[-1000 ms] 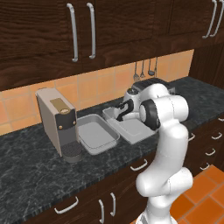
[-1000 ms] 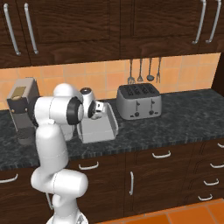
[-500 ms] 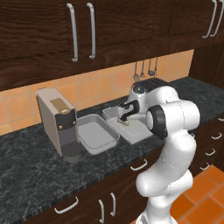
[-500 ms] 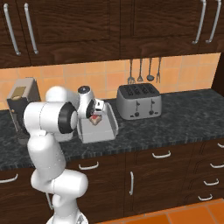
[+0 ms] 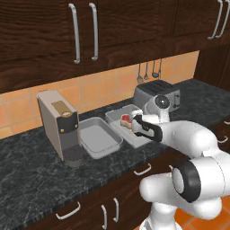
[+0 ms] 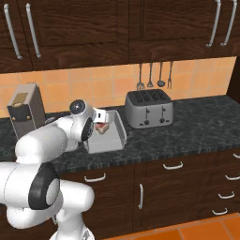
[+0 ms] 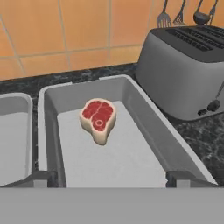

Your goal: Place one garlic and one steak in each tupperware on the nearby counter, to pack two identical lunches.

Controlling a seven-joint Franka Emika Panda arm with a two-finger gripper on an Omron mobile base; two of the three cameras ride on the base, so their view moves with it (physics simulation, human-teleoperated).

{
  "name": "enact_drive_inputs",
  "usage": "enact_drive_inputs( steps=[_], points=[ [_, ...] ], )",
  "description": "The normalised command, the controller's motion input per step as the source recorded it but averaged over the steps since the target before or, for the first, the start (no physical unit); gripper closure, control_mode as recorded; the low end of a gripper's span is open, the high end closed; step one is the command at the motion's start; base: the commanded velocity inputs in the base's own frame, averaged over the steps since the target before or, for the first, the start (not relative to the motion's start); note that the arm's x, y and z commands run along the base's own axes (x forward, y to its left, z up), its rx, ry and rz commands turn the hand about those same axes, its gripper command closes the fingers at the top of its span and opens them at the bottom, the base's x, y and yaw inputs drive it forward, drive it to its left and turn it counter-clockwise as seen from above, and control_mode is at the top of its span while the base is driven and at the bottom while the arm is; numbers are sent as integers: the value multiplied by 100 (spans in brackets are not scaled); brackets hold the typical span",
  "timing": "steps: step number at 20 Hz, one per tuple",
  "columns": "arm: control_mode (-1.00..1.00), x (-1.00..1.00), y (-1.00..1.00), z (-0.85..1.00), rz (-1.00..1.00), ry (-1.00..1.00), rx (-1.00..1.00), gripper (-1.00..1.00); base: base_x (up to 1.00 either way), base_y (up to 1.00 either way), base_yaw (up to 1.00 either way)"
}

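We saw the steak, pinkish-red with a beige fat rim, lying flat in the shallow grey tupperware, toward its 11 o'clock corner. The gripper had its jaws spread wide, holding nothing. Speckled black stone counter, boxy silver toaster at 2 o'clock, orange tile behind.

The tupperware is looking matt grey plastic, the toaster brushed metal, the counter speckled polished stone, the cabinets dark wood.
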Motion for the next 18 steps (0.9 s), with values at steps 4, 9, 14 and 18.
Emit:
enact_drive_inputs(
  steps=[4, 9, 14, 18],
  points=[
    [-100, -94, 0, 100, 0, -11, 0, -100, 0, 0, 0],
    [-100, -100, 0, 92, 0, -1, 0, -100, 0, 0, 0],
    [-100, -99, -5, 16, 0, 30, 0, -100, 0, 0, 0],
    [-100, -97, -9, 2, 0, 34, 0, -100, 0, 0, 0]
  ],
)
